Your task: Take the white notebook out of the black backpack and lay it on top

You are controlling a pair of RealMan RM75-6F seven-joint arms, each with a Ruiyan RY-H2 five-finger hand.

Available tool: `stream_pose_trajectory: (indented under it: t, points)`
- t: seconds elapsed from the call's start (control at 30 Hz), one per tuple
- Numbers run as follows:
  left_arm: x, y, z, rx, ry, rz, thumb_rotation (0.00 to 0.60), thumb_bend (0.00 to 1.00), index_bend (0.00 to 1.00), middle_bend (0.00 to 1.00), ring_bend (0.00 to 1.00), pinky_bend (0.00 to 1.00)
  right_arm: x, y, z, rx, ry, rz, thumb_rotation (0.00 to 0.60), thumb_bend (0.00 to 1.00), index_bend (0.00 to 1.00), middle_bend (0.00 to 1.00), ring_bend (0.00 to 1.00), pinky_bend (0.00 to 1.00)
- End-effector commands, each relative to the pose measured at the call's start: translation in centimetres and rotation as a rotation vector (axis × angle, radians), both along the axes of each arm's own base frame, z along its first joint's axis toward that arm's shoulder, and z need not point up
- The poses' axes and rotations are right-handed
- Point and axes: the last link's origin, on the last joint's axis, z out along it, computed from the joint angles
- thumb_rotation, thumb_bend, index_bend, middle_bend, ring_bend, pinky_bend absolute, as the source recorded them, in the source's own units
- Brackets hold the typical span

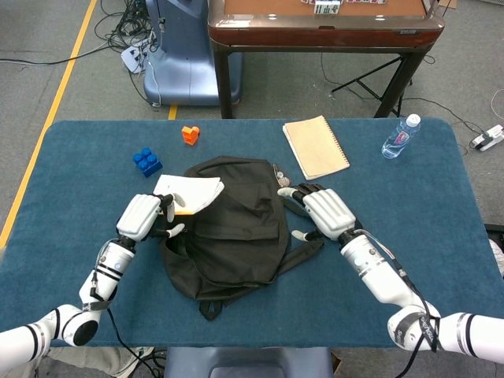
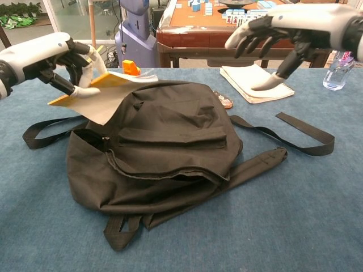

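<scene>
One white notebook (image 1: 189,194) is pinched in my left hand (image 1: 142,218), its far edge lying over the upper left of the black backpack (image 1: 236,232); only the chest view shows the orange band on its underside and the backpack's flap fallen closed. My right hand (image 1: 327,213) hovers empty with fingers spread at the backpack's right side, which from above looks near the bag, while the chest view shows it raised well above the surface (image 1: 441,205).
</scene>
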Motion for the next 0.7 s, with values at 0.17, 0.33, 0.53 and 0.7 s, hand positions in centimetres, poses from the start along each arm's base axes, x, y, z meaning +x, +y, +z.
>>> stream_pose_trajectory:
  t: [0.17, 0.33, 0.53, 0.7]
  points:
    - [-0.8, -0.9, 2.0, -0.062, 0.003, 0.096, 0.0, 0.16, 0.23, 0.41, 0.36, 0.37, -2.6, 0.5, 2.7, -0.054, 0.037, -0.05, 0.6, 0.15, 0.19, 0.25, 0.18, 0.2]
    - [-3.0, -0.8, 3.6, 0.061, 0.032, 0.168, 0.12, 0.16, 0.24, 0.41, 0.36, 0.37, -5.0, 1.6, 4.3, -0.084, 0.06, -0.09, 0.6, 0.16, 0.19, 0.26, 0.18, 0.2]
    - [-6.1, -1.5, 5.7, 0.166, 0.11, 0.278, 0.6, 0.16, 0.29, 0.41, 0.36, 0.37, -8.1, 3.3, 6.0, -0.117, 0.075, -0.141, 0.6, 0.25, 0.19, 0.29, 0.18, 0.22]
    - [-8.8, -2.9, 7.3, 0.209, 0.17, 0.353, 0.6, 0.16, 0.35, 0.41, 0.36, 0.37, -11.0, 5.4, 7.3, -0.193, 0.073, -0.176, 0.6, 0.35, 0.25, 0.34, 0.25, 0.38]
